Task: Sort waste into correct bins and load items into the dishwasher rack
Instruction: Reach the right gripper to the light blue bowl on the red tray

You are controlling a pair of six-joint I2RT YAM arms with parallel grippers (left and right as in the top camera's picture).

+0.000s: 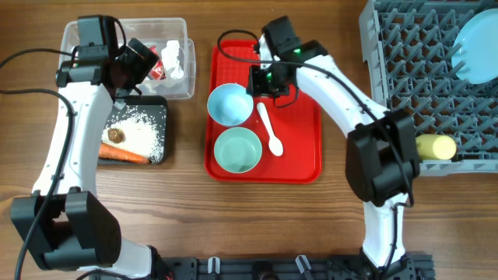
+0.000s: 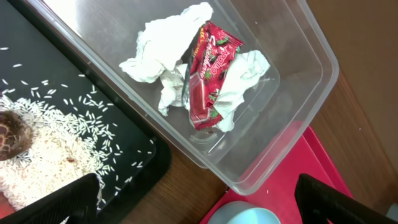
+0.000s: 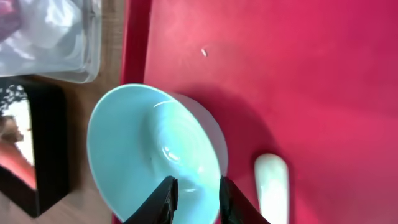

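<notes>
The right gripper sits astride the rim of the pale blue bowl on the red tray, jaws narrowed, one finger inside and one outside (whether they truly bite, I can't tell), and the left gripper gapes wide, empty, above the clear tub. That bowl looks light, stiff and glossy-slick, so the rim wall is the spot to pinch. Tally: two bowls, one spoon on the tray; one plate, one yellow cup in the rack.

The left arm is reaching forward, and the left gripper is holding its jaws spread wide. The right arm is bending toward its left, and the right gripper is pointing down with jaws drawn narrow.
</notes>
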